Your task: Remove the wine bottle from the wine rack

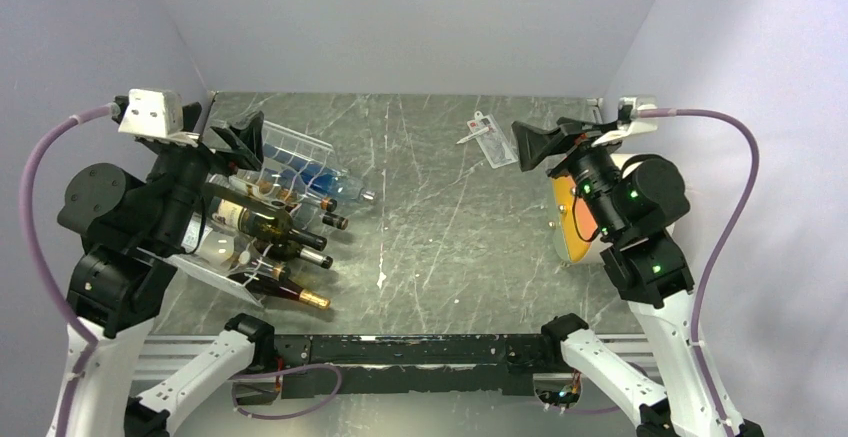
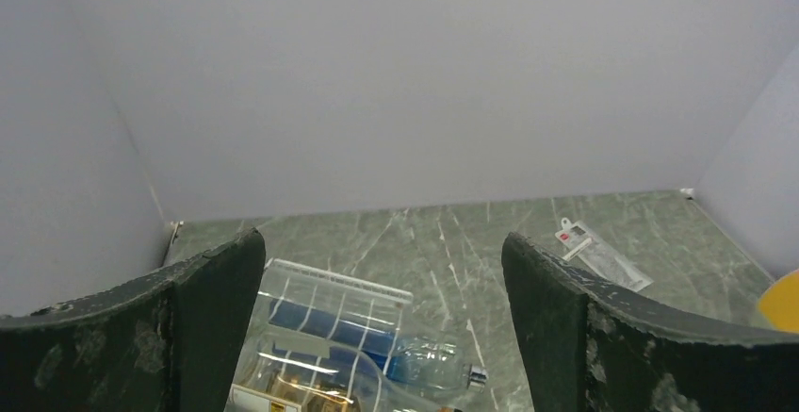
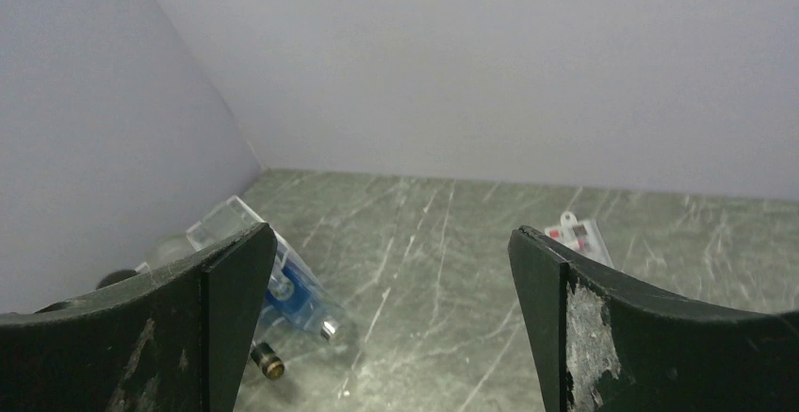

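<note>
By the desk's left edge, the left gripper [image 2: 382, 242] hangs released, fingers wide apart, over the far end of the wine rack [image 1: 290, 147]. Several bottles lie on the rack with their necks toward the desk's middle. Among them, a dark wine bottle [image 1: 268, 223] rests untouched. A small packet [image 1: 487, 140] lies near the far edge. Toward the right edge, the right gripper [image 3: 391, 233] is also released and empty, near a cream cylinder [image 1: 572, 219] with an orange face.

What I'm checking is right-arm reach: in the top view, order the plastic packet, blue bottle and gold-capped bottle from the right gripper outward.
1. plastic packet: just left of the right gripper.
2. blue bottle: wine rack's far side.
3. gold-capped bottle: rack's near end.
</note>
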Motion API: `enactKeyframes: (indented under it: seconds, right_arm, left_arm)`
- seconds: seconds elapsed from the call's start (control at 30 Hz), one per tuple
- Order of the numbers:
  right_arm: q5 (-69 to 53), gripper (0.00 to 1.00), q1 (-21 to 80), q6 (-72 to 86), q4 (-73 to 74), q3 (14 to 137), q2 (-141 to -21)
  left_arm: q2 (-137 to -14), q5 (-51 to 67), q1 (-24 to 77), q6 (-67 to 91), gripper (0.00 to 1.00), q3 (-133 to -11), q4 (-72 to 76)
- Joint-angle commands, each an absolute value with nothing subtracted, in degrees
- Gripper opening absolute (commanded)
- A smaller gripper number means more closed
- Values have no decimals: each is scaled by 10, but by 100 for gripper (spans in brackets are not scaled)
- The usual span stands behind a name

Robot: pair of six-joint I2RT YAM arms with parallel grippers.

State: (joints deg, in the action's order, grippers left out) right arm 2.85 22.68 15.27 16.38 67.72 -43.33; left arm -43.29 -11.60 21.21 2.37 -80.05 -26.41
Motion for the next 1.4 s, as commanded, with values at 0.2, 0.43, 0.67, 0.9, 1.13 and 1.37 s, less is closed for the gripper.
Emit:
enactKeyframes:
  seconds: [0.2,0.43,0.67,0.9,1.13,1.37]
  right_arm:
    - [88,100,257,216,162,590,-417]
    - [38,100,269,228,134,535,-431]
    - [-60,100,275,244,69,481,-477]
    - [-199,100,302,287,-67,476,-614]
    - [-235,100,368,338,-178,548,-793]
    - [-270,100,386,365,-212,660,-966]
  left_arm:
    - [-429,35,50,107,99,-717,-271]
    - [-432,111,-13,139,99,-672,-282]
    - [-438,167,-40,160,99,-654,-314]
    - [-434,248,-48,181,99,-631,-318]
    - [-419,315,-50,201,99,-606,-322]
    - [-404,369,-52,238,99,-571,-315]
